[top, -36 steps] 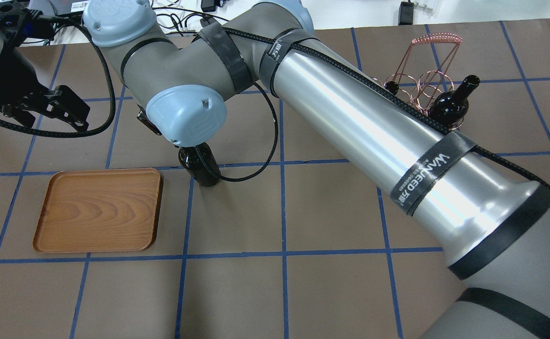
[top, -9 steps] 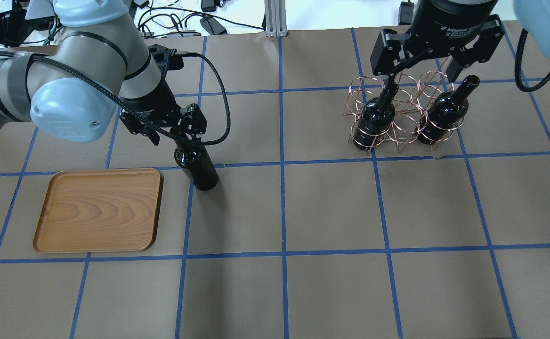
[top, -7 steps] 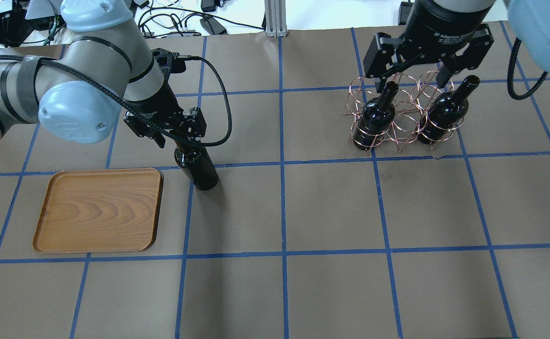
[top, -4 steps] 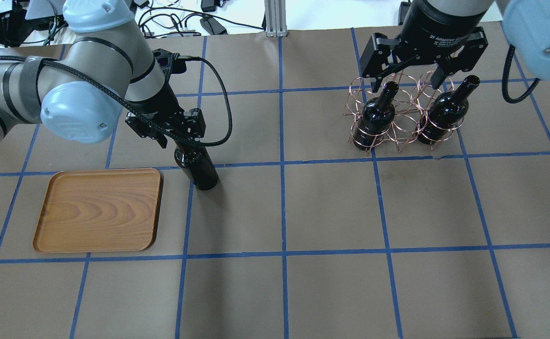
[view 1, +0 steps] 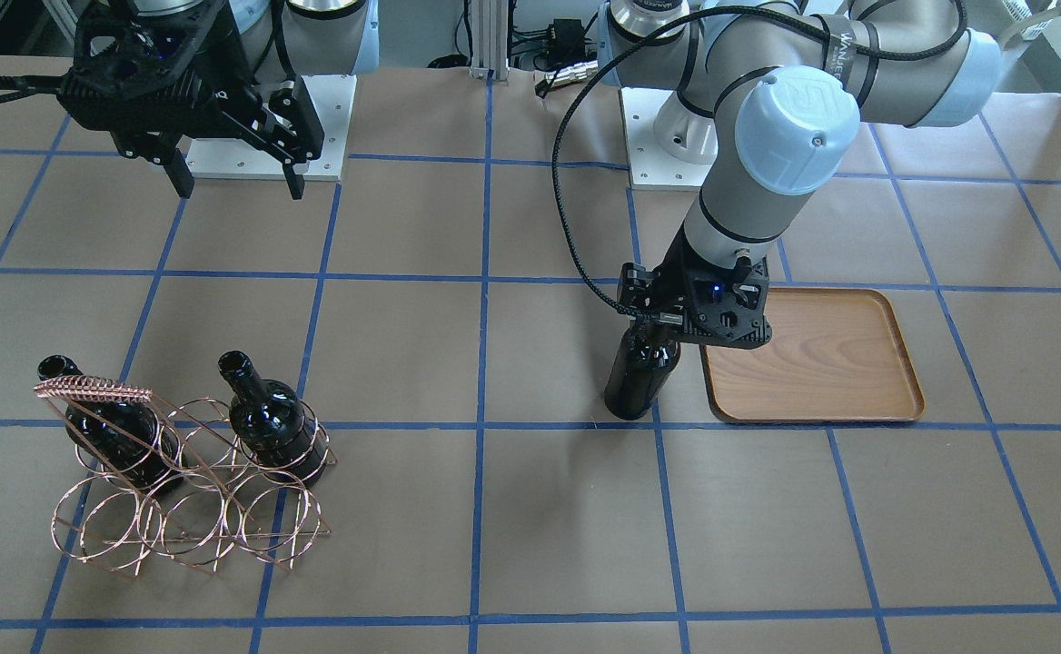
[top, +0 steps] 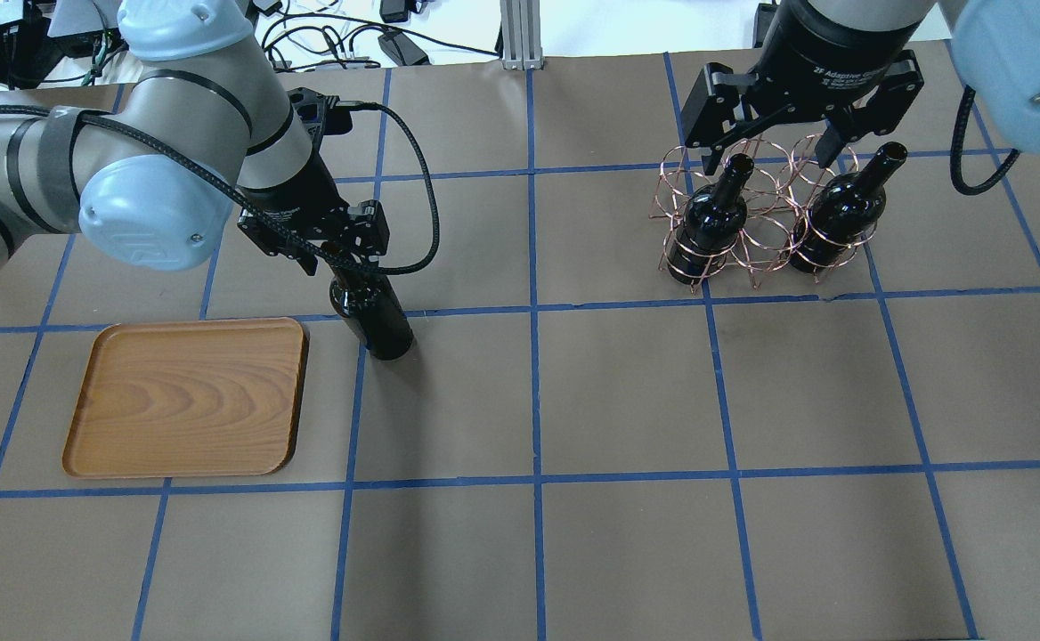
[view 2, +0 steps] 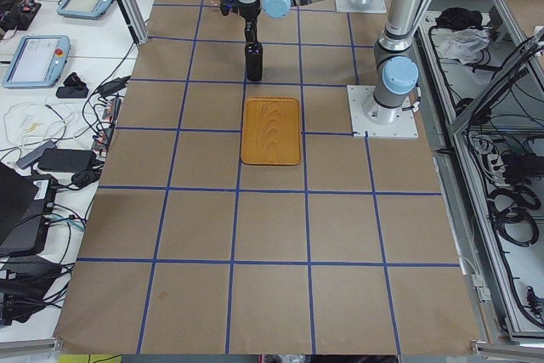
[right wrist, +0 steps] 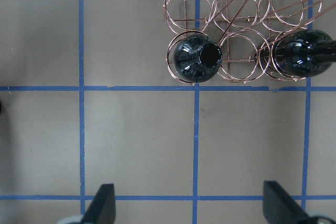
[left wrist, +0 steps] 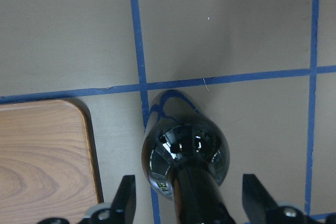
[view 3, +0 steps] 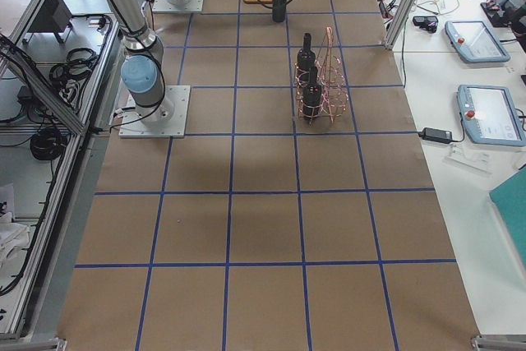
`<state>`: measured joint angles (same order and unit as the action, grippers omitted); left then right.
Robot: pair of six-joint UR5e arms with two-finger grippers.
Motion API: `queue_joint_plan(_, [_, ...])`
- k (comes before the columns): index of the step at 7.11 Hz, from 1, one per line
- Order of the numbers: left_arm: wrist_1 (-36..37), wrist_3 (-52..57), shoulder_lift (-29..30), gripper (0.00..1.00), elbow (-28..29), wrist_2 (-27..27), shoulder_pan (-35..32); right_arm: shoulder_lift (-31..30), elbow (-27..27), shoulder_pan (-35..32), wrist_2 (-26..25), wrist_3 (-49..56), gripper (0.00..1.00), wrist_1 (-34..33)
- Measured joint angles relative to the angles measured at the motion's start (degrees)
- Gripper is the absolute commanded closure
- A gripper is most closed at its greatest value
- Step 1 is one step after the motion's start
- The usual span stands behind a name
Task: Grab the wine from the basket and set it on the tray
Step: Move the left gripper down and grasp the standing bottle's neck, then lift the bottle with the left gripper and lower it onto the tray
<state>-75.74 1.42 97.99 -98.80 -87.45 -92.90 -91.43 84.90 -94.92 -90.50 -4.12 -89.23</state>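
Note:
One wine bottle point(top: 377, 316) stands upright on the table just right of the wooden tray point(top: 186, 396); it also shows in the front view point(view 1: 639, 377) and the left wrist view point(left wrist: 184, 156). My left gripper point(top: 342, 258) straddles its neck, and the left wrist view shows its fingers point(left wrist: 126, 203) open, with gaps on both sides. The copper wire basket point(top: 756, 236) holds two more bottles point(top: 707, 218) point(top: 840, 209). My right gripper point(top: 774, 151) is open and empty, high above the basket's far side.
The tray point(view 1: 812, 354) holds nothing. The basket's coiled handle point(view 1: 94, 392) rises over its bottles. The basket's other rings point(right wrist: 236, 3) hold nothing. Blue tape lines grid the brown table. Cables and boxes lie beyond the far edge.
Five seconds ago my right arm was over the bottle by the tray; it is now back above the basket. My left gripper has come over the bottle's neck and has barely moved in the last second.

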Motion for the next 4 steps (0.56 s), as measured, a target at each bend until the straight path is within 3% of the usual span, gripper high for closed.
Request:
queue_joint_plan(1, [-0.02,0.14,0.00,0.55,-0.03,-0.02,0.00,-0.03,0.00,0.00,-0.04,-0.10,0.00,0.02])
queue_joint_plan(3, [-0.19,0.33,0.00,1.00,-0.13,-0.04,0.00,-0.18,0.03,0.00,-0.22,-0.10,0.00,0.13])
queue_joint_plan(4, [-0.30,0.36,0.00,1.00,-0.12,-0.05,0.00,-0.20,0.06,0.00,-0.21,-0.05,0.00,0.08])
